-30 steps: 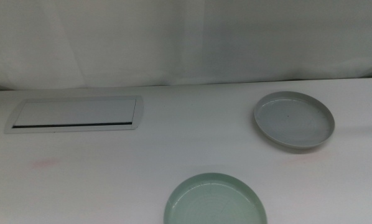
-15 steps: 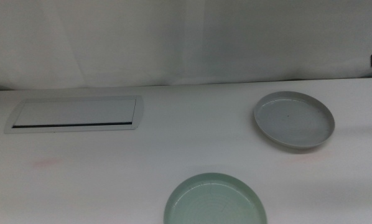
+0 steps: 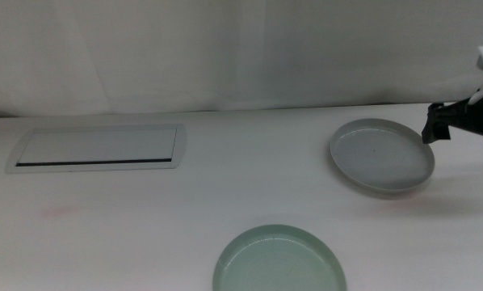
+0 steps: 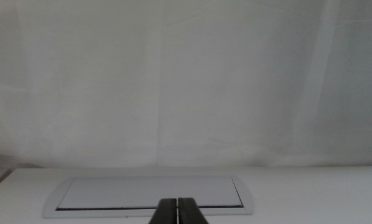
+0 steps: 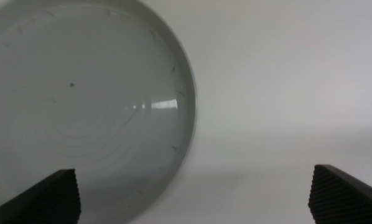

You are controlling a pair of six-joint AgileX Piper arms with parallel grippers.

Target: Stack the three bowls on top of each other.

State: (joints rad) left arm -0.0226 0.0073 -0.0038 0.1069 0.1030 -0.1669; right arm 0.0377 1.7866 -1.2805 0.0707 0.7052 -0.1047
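A white table (image 3: 249, 178) seen from above, backed by a white curtain. Two of the three bowls are visible: a shallow round light grey bowl (image 3: 382, 156) with a low rim sits toward the far right, and a shallow round mint green bowl (image 3: 279, 260) sits at the near edge, well apart from it. The third, white bowl is not in view. A flat white rectangular panel (image 3: 98, 148) lies recessed in the table at far left.

The right gripper (image 3: 443, 121) reaches in from the right edge, hovering above the table just beside the grey bowl's right rim. Its wrist camera looks down on that bowl (image 5: 80, 106), with the two dark jaws spread wide, one over the bowl's edge and one over bare table.

The left gripper (image 4: 177, 211) waits out of the overhead view, jaws pressed together, facing the panel (image 4: 150, 193).

Nothing is stacked yet. The rim is low and thin, so a descent set slightly off could miss it or push the bowl sliding across the smooth table, and a shallow pinch may let it tip on lifting
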